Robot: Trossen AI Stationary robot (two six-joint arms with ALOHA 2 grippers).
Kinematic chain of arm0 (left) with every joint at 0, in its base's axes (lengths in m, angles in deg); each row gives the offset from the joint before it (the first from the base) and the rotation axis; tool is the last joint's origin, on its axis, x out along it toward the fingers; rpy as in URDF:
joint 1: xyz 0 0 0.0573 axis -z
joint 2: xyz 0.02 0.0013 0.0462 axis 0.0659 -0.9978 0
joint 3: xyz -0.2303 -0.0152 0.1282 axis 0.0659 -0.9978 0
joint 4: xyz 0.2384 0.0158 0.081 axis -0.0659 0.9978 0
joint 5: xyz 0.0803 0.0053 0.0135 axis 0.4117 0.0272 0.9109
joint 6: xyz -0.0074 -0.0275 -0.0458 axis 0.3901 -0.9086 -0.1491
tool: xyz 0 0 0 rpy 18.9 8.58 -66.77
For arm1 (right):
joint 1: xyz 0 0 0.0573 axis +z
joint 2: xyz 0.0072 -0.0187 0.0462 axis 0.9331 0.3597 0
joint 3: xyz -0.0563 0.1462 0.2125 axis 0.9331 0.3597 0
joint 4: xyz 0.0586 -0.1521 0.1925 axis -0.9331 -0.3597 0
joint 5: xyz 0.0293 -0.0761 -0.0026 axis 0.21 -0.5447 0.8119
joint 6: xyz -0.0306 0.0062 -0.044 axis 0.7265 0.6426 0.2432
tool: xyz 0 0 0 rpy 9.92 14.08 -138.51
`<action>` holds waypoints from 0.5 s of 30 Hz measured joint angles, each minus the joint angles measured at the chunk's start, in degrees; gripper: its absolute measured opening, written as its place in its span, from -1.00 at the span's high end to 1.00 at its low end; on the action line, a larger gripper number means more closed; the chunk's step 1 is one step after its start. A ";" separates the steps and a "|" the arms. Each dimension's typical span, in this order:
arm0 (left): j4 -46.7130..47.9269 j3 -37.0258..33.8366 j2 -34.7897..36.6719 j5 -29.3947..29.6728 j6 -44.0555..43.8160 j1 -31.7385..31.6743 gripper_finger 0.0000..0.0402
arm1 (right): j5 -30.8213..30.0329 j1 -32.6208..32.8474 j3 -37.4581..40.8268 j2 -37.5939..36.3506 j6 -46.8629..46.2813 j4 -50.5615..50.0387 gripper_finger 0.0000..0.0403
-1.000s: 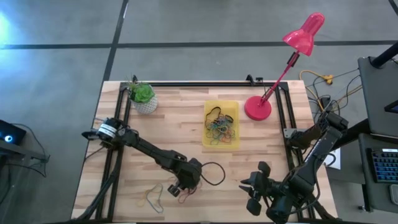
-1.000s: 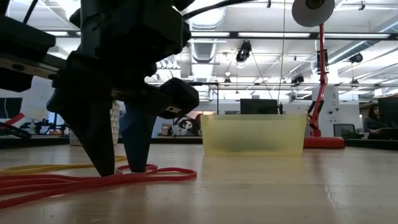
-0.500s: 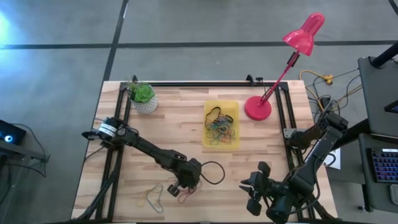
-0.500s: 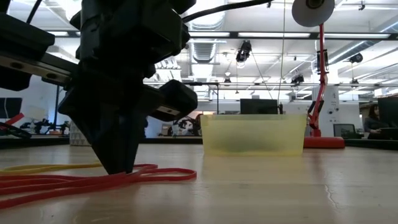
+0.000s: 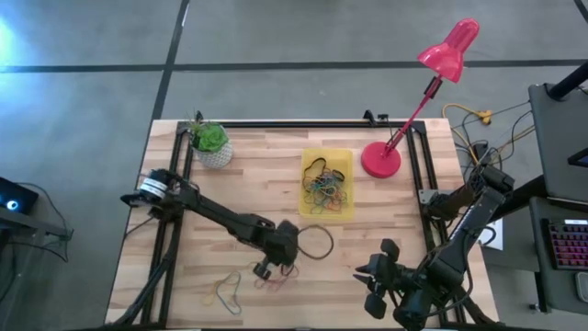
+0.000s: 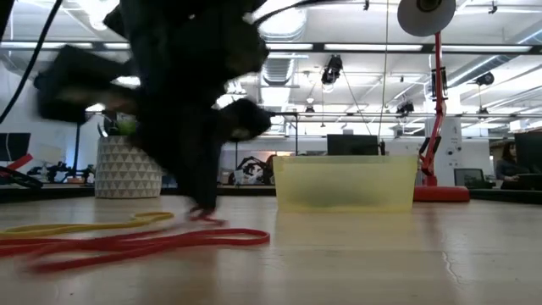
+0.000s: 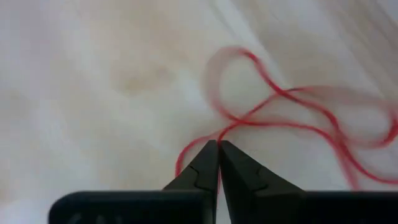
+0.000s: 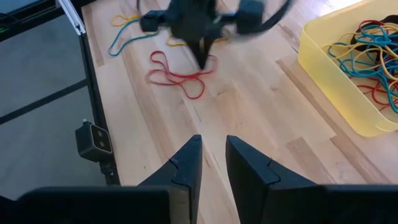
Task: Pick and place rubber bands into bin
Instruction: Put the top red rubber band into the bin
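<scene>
My left gripper [image 7: 217, 149] is shut on a red rubber band [image 7: 292, 118] just above the table's near middle [image 5: 264, 273]. In the low view its tips [image 6: 203, 206] hang a little over the wood, blurred. The yellow bin [image 5: 327, 184] stands farther back and holds several coloured rubber bands [image 5: 324, 190]. More loose bands, yellow and blue [image 5: 227, 291], lie flat on the table left of the gripper. My right gripper [image 8: 214, 155] hovers open at the near right [image 5: 372, 280] with nothing between its fingers. My left gripper pinches a strand of the red band [image 7: 219, 138] between its two fingertips, only at their free ends. The fingers slant down from above. The pinched bit is raised a little; the rest of the band [image 6: 127, 246] lies slack on the table.
A white pot with a green plant [image 5: 211, 144] stands at the far left, and a pink desk lamp [image 5: 381, 158] stands right of the bin. Black frame rails [image 5: 175, 184] run along the table's sides. Bare wood lies between my left gripper and the bin.
My left gripper has shut on the red band on the table, then risen, drawing the pinched strand up with it. The rest of the band stays on the wood.
</scene>
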 joint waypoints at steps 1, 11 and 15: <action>-0.53 0.05 0.87 1.10 -0.04 -0.14 1.00 | 0.00 0.00 0.00 0.00 0.10 0.01 0.70; -0.97 0.28 8.97 4.38 -1.15 -0.24 1.00 | 0.00 0.00 0.00 0.00 1.17 -0.04 0.71; -1.73 0.35 11.38 6.32 -1.50 -0.48 1.00 | 0.00 0.00 0.02 0.01 1.37 -0.37 0.71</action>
